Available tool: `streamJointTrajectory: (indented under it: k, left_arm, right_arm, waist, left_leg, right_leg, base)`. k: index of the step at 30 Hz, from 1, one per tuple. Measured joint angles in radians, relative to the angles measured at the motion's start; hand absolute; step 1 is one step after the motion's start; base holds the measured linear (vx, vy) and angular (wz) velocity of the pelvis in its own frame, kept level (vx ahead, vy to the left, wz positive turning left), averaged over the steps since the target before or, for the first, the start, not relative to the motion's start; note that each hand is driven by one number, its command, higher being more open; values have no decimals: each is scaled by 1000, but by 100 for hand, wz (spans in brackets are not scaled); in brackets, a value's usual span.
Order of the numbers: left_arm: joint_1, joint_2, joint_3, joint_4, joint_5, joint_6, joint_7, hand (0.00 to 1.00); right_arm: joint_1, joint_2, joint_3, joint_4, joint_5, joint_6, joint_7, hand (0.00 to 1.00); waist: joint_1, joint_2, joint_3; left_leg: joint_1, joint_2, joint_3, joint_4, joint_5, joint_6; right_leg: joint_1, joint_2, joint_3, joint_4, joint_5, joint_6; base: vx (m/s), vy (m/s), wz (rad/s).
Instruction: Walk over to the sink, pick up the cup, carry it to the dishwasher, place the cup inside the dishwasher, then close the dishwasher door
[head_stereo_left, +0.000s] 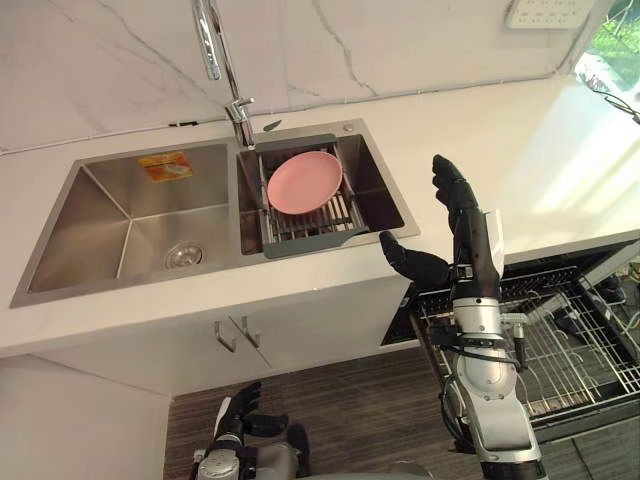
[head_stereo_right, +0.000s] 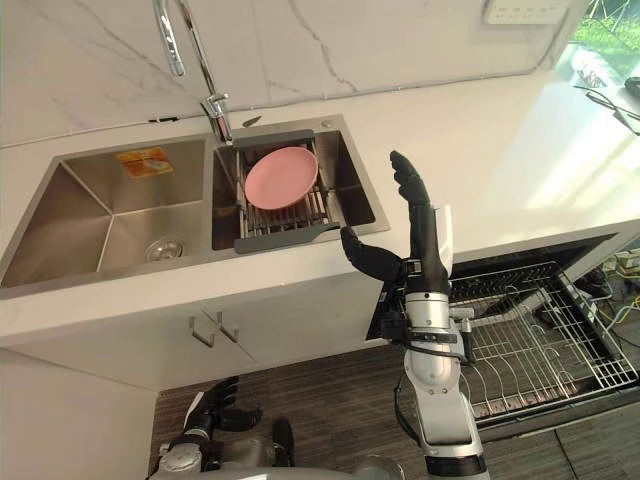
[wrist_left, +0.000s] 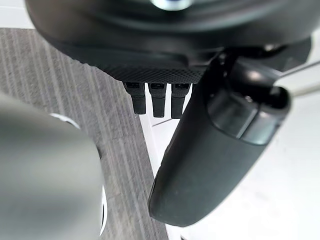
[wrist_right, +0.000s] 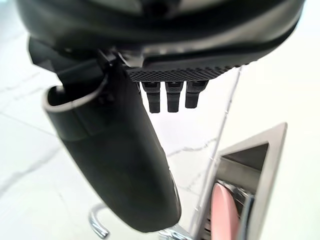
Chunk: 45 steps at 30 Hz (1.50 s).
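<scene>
A steel double sink is set into the white counter. Its right basin holds a grey drain rack with a pink plate lying on it; the plate's edge also appears past my right hand in the right wrist view. The left basin has its drain and an orange label on its back wall. My right hand is raised over the counter just right of the sink, open, fingers straight and thumb spread toward the sink. My left hand hangs low over the floor, fingers relaxed, holding nothing.
A tall faucet rises behind the sink's divider. Under the counter at the right, the dishwasher stands open with its wire rack pulled out. Cabinet doors with handles sit below the sink. Dark wood floor lies in front.
</scene>
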Motion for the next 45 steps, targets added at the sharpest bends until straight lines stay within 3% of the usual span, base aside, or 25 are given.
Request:
streamJointTrajectory:
  k: [1, 2, 4, 6, 7, 8, 11, 15, 18, 21, 26, 32, 36, 37, 45]
  left_arm:
    - [0, 4, 0, 0, 0, 0, 0, 90]
    - [4, 2, 0, 3, 1, 1, -1, 90]
    - [7, 5, 1, 6, 1, 1, -1, 90]
    - [5, 7, 3, 7, 1, 2, -1, 90]
    - [5, 7, 3, 7, 0, 2, -2, 90]
    - [1, 11, 4, 13, 2, 1, -2, 90]
    - [14, -12, 5, 19, 3, 0, -2, 90]
    - [15, -15, 21, 18, 4, 2, -5, 90]
    - [12, -19, 27, 9, 3, 2, -4, 90]
    - [12, -26, 48, 6, 3, 2, -3, 90]
    - [11, -42, 60, 11, 3, 3, -2, 90]
    - [8, -43, 61, 22, 3, 4, -2, 90]
    - [-2, -41, 60, 43, 3, 8, -3, 90]
    - [12, -37, 60, 53, 3, 14, -3, 90]
    - [15, -37, 61, 53, 3, 14, -2, 90]
  right_arm:
    - [0, -6, 3, 19, 0, 7, 7, 90]
    - [1, -8, 3, 38, 0, 9, 16, 90]
    - [0, -12, 3, 37, 0, 7, 22, 90]
    - [-11, -23, 3, 37, -1, 6, 30, 90]
    - [-15, -30, 3, 37, 0, 6, 33, 90]
    - [-15, -35, 3, 38, 0, 6, 33, 90]
    - [-5, -59, -2, 39, 0, 8, 35, 90]
    - [6, -58, -61, 39, 2, 9, 36, 90]
    - [23, -55, -81, 32, 10, 9, 35, 90]
    - [36, -44, -78, 24, 10, 9, 36, 90]
    - [36, -44, -80, 20, 10, 9, 35, 90]
    - [34, -46, -80, 23, 10, 9, 36, 90]
    - [34, -64, -80, 50, 10, 9, 47, 90]
    - [33, -118, -54, 112, 8, 22, 77, 90]
    - [35, -90, -55, 140, 0, 23, 75, 90]
  waist:
    - [-8, -5, 1]
    - [-23, -6, -3]
    - [-31, -12, -7]
    - [-27, -18, -10]
    - [-25, -28, -16]
    - [-26, -26, -18]
    - [-26, 18, -32]
    - [-26, 25, -28]
    - [-21, 29, -14]
    - [-13, 34, -5]
    - [-5, 51, 5]
    - [0, 53, 4]
    - [-8, 52, 3]
    - [-23, 62, -28]
    - [-24, 55, -32]
  left_leg:
    - [16, 2, -26, -2, 1, 5]
    - [29, 12, -55, -7, -1, 6]
    - [35, 20, -89, -13, 0, 4]
    - [36, 25, -109, -16, 4, -7]
    - [34, 25, -110, 4, 12, -18]
    - [31, 13, -123, 33, 1, -33]
    - [30, 47, -145, 42, -17, -58]
    - [30, 90, -181, 72, -38, -91]
    - [1, 115, -158, 210, -63, -113]
    - [-10, 133, -127, 269, -63, -114]
    - [60, 132, -138, 117, -60, -109]
    - [120, 121, -106, -4, -39, -99]
    - [140, 106, -98, -70, 6, -98]
    - [160, 108, -137, -200, 93, -107]
    - [186, 110, -129, -211, 93, -107]
  right_leg:
    - [-31, 10, 43, 86, 27, -46]
    - [-52, 41, 87, 114, 2, -47]
    - [-74, 95, 134, 63, -48, -40]
    - [-118, 142, 158, 8, -52, -42]
    - [-124, 161, 162, -72, -16, -34]
    - [-116, 159, 166, -123, 48, 9]
    - [-66, 194, 143, -191, 60, -1]
    - [3, 238, 94, -262, 72, -19]
    - [85, 255, 67, -324, 77, -27]
    - [129, 266, 63, -359, 84, -37]
    - [131, 285, 65, -393, 104, -47]
    - [106, 284, 108, -381, 104, -47]
    - [90, 272, 113, -371, 104, -45]
    - [73, 294, 104, -415, 163, -53]
    - [91, 294, 109, -415, 163, -52]
  base:
    - [227, 106, 44]
    - [208, 49, 60]
    - [187, -14, 58]
    - [186, -64, 41]
    - [150, -97, 41]
    - [149, -113, 46]
    - [171, -108, 18]
    - [118, -123, 25]
    - [87, -61, 23]
    - [24, -19, 4]
    - [0, 0, 0]
    - [-22, 8, -19]
    - [2, 4, -6]
    - [0, 0, 0]
    - [0, 0, -3]
